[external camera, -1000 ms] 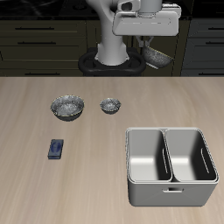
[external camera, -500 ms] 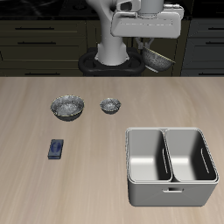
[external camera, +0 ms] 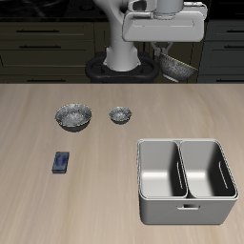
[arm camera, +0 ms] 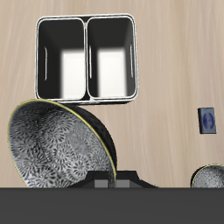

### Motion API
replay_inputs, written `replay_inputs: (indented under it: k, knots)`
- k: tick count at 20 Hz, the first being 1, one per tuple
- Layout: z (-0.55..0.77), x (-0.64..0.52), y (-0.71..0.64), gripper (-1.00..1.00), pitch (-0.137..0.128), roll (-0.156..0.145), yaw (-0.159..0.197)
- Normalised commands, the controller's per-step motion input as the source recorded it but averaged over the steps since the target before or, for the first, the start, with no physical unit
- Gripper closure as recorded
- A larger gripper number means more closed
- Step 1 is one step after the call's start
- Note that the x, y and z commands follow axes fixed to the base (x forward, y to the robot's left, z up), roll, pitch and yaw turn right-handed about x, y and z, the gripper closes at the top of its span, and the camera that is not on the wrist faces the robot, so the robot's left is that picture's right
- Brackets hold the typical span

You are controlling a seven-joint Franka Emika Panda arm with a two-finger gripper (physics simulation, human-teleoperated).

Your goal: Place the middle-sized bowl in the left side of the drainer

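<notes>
Inventory of the table as the exterior view runs, one side to the other:

1. Wider grey bowl (external camera: 72,116), upright on the wood, well back from the front edge. Untouched.
2. Small blue-black object (external camera: 61,162), flat on the table, nearer the front edge than that bowl. Too small to name with confidence; possibly a sponge or a case.
3. Smallest grey bowl (external camera: 119,115), upright, level with item 1 and a little apart from it.
4. The drainer (external camera: 187,203), light-grey tub near the front edge, two deep compartments parted by a centre wall. Both compartments stand bare inside in the wrist view (arm camera: 86,94).
5. The middle-sized bowl (external camera: 177,65), carried by me, high above the table's back edge and tilted well off level. In the wrist view (arm camera: 54,147) its speckled inside fills the near field, rim close against my body.
6. My gripper (external camera: 170,50), jaws closed on the bowl's rim, as I judge; the fingertips themselves show in the wrist view, one on each side of the rim.

Progress: pick-up and lift look done. Left to do: carry forward over the drainer, come down over its left compartment, release. The tilt could let the bowl catch the centre wall.
</notes>
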Motion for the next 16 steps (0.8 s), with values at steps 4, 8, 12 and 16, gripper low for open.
replay_inputs:
  k: [4, 8, 12, 16]
  knots:
    - [0.13, 0.38, -0.01, 1.00, -0.010, 0.019, -0.003]
    - [0.03, 0.41, 0.08, 1.00, -0.016, 0.025, 0.029]
    - [0.02, 0.39, -0.06, 1.00, 0.005, -0.031, -0.038]
    - [0.04, 0.40, -0.02, 1.00, 0.006, 0.009, 0.000]
